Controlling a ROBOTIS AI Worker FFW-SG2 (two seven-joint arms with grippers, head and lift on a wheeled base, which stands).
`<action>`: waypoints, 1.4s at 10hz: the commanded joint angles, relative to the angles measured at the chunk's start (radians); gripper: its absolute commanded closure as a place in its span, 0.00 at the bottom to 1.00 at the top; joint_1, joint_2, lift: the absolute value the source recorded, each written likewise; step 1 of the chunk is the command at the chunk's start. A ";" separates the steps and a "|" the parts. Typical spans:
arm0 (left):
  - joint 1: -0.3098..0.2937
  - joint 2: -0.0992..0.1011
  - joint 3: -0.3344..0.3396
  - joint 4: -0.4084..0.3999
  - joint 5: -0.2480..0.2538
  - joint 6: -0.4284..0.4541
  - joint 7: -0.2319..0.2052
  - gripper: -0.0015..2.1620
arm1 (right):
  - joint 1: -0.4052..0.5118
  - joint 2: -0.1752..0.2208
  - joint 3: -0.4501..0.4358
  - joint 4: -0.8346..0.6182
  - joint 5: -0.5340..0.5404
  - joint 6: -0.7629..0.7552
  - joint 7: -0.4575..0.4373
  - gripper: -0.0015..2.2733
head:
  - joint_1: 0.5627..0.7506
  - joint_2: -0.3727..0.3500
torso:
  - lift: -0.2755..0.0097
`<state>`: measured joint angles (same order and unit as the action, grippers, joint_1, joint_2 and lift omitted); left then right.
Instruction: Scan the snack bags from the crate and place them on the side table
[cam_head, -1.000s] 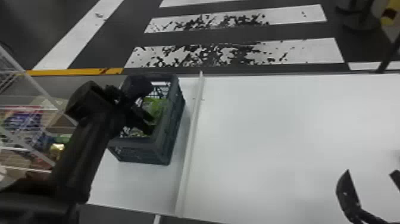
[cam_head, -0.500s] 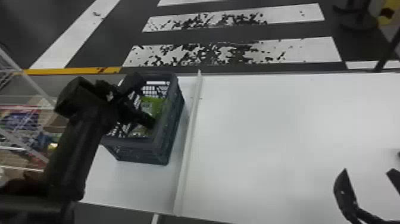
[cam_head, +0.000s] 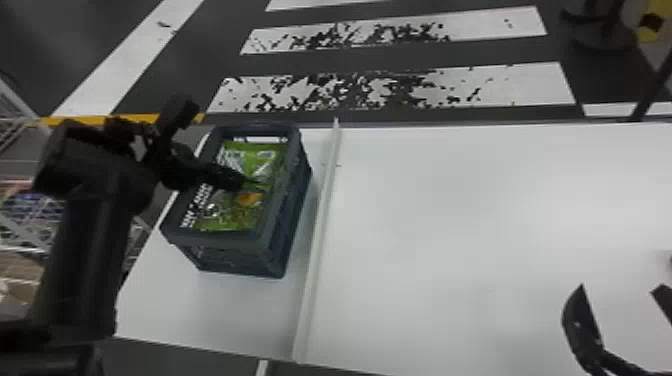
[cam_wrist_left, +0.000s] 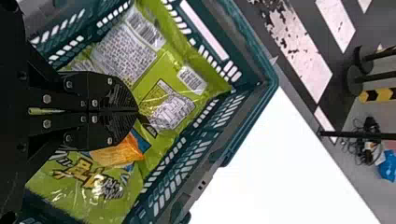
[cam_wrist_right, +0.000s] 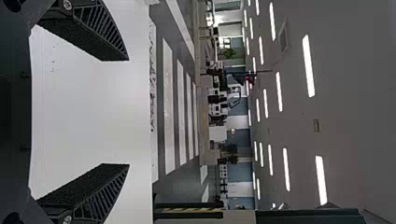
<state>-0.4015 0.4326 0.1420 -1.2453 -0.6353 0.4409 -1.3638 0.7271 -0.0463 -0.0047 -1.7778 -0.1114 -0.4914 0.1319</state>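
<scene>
Surface: white (cam_head: 475, 240), crossed by a raised strip (cam_head: 318, 240) just beside the crate (cam_head: 220, 240); wire rack (cam_head: 30, 225) on my left.
Left end effector: fingers pressed together, tips (cam_wrist_left: 138, 112) at the snack bag (cam_wrist_left: 163, 91) inside the crate; I cannot tell whether film is pinched.
Right end effector (cam_wrist_right: 128, 112): spread, above the surface.
Slip risk: glossy film could slide from a shallow grip.
Snag risk: lifting low could catch the bag on the crate's rim or the strip.
Scan risk: creased film could distort the barcode (cam_wrist_left: 192, 80).
</scene>
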 joint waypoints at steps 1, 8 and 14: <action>0.006 0.020 0.034 -0.022 0.046 0.025 -0.015 0.99 | -0.002 0.000 0.002 -0.002 0.001 0.003 0.000 0.03 | 0.70 0.83 | 0.64; 0.003 0.049 0.117 -0.062 0.187 0.080 -0.072 0.99 | -0.009 -0.001 0.002 -0.002 -0.001 0.012 0.000 0.03 | 0.70 0.87 | 0.64; 0.030 0.038 0.182 -0.240 0.333 0.301 -0.075 0.99 | -0.012 0.000 0.002 -0.002 -0.001 0.015 -0.002 0.03 | 0.70 0.86 | 0.64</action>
<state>-0.3739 0.4745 0.3195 -1.4420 -0.3230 0.6909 -1.4389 0.7148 -0.0468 -0.0031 -1.7794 -0.1120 -0.4762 0.1304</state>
